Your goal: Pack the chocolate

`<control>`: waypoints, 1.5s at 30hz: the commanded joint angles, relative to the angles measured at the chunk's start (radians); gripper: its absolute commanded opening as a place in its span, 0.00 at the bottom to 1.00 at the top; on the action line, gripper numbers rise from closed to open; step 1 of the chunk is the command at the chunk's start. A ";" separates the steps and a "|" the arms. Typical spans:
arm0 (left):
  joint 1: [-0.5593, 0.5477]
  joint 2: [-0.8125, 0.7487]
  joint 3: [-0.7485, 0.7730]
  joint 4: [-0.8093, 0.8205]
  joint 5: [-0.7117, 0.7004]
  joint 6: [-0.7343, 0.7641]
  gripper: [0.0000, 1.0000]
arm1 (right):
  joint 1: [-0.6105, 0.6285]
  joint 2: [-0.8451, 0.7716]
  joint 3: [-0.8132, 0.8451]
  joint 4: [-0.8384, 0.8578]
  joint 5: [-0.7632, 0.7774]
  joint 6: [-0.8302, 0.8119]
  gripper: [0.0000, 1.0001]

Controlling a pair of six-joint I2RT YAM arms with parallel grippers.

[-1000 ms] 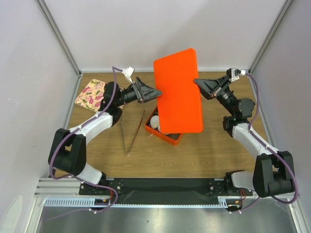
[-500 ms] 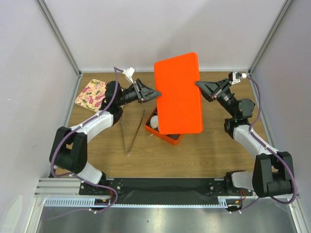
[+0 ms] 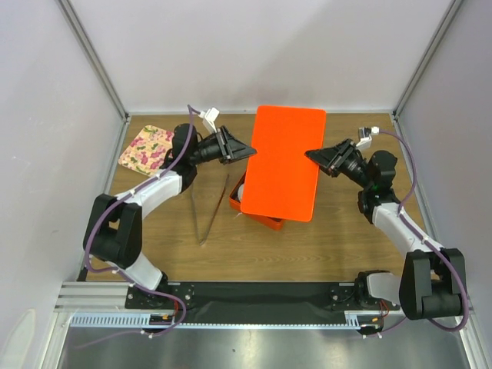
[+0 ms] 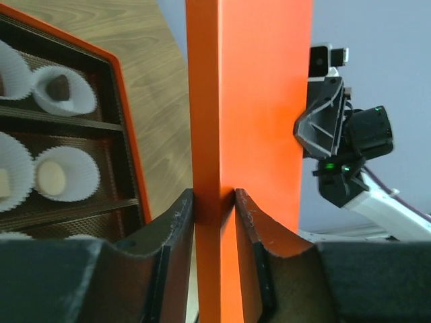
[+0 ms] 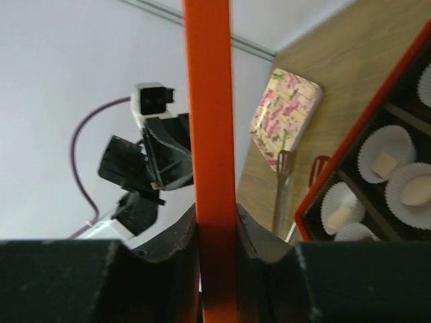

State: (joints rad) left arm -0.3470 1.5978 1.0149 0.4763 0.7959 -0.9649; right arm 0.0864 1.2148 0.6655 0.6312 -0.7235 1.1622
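Left gripper: pinching orange lid at its 9 o'clock edge
Right gripper: pinching its 3 o'clock edge
Chocolate: in white paper cups

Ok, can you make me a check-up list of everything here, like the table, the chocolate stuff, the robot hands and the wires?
Surface: wooden table, no spills seen.
Job's things: chocolate sits in white paper cups inside the orange box; the orange lid is held over it, not closed.
Clutter: tongs and a floral pouch lie left of the box.
Grippers: left gripper and right gripper are each shut on the lid, on opposite edges.
Cables: purple cables run along both arms, away from the box.
Surroundings: pale walls with metal corner posts; nothing else seen.
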 commanded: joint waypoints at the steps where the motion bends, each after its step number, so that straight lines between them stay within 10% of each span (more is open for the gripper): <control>1: -0.006 0.019 0.088 -0.076 -0.009 0.109 0.27 | 0.001 -0.035 -0.012 -0.156 -0.030 -0.162 0.26; 45: 0.052 0.373 0.553 -0.633 -0.210 0.552 0.30 | 0.128 0.417 -0.058 0.197 0.211 -0.048 0.33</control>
State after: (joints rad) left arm -0.3050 1.9720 1.5097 -0.1883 0.6460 -0.4603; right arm 0.2085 1.6249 0.5728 0.8551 -0.5232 1.1717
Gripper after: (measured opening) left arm 0.307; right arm 0.331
